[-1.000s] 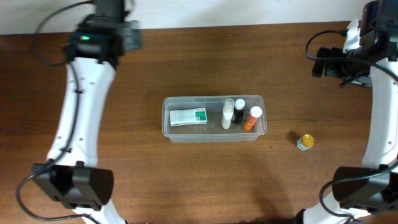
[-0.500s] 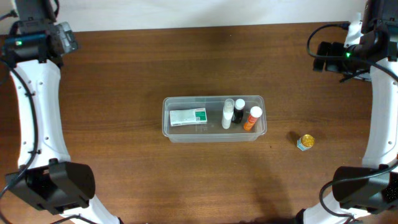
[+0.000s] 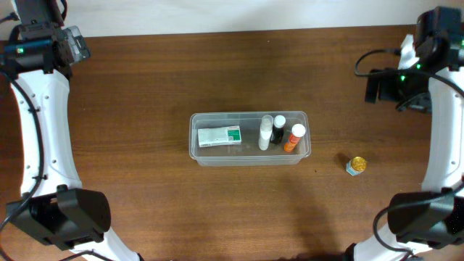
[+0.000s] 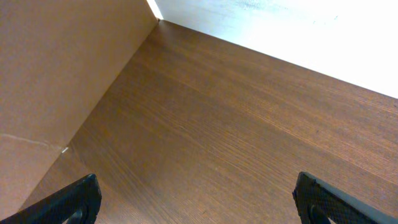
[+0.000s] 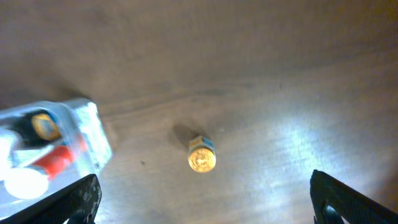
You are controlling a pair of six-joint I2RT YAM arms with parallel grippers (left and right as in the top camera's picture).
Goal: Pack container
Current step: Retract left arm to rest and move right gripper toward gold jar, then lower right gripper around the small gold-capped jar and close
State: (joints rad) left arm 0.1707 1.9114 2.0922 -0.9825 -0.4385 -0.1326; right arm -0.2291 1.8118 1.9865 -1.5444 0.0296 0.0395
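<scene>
Standing on the table (image 3: 217, 65) right of the container (image 3: 250, 164), the gold-lidded jar (image 3: 355, 166) is far nearer the right hand (image 5: 202, 202), spread open and empty.

Green-and-white box (image 3: 219, 135) lies flat in clear plastic container on brown wood table (image 3: 217, 65). Right of box, side by side: white bottle (image 3: 265, 133), black bottle w/ white cap (image 3: 278, 129), orange bottle w/ white cap (image 3: 293, 138). Farther right of box, apart from the bottles: small gold-lid jar (image 3: 355, 165). White wall (image 3: 254, 14) beyond box, past the table's far edge.

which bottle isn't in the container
The gold-capped bottle, standing alone on the table beside the container; the other three bottles are inside it.
</scene>
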